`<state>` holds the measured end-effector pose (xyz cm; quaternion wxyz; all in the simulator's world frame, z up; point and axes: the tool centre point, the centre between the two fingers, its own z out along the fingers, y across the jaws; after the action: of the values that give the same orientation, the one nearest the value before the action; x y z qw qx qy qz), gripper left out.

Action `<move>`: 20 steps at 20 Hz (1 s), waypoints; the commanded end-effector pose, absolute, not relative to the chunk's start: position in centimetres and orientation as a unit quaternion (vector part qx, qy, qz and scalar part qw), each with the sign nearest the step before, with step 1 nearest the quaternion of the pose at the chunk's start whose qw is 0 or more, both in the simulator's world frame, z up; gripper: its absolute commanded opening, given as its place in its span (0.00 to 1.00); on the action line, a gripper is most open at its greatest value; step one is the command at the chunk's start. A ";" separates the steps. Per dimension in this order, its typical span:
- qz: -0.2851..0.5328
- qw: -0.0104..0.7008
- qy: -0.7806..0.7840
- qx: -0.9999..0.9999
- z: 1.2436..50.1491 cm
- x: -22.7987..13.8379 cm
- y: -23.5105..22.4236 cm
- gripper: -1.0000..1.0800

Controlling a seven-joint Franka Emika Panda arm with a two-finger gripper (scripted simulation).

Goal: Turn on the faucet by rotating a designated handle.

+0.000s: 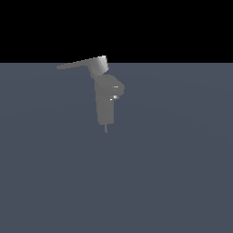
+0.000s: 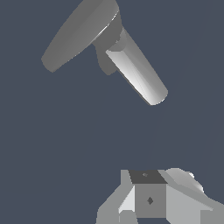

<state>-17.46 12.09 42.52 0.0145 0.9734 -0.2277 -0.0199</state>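
Note:
In the exterior view the grey faucet [image 1: 105, 102] stands upright on the floor, its short spout stub [image 1: 117, 87] pointing to that view's right. Its handle [image 1: 77, 64], a long flat blade, reaches from the blocky cap [image 1: 99, 66] toward that view's left. The wrist view looks down on the broad flat handle [image 2: 78, 33] and the shiny faucet [image 2: 138, 74] under it. My gripper [image 2: 148, 203] shows only in the wrist view. Its fingers stand close together with no gap visible and nothing between them. A stretch of bare floor separates it from the faucet.
A flat blue-grey floor [image 1: 173, 173] spreads all around the faucet, under a black background. Neither view shows any other object.

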 end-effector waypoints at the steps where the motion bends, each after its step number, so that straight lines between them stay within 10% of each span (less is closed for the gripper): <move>1: -0.022 0.017 -0.251 0.968 41.7 -16.5 13.0 0.00; 20: -0.039 0.040 -0.412 0.909 35.8 -7.9 17.9 0.00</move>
<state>-8.63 17.64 36.27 0.0380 0.9152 -0.3993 -0.0382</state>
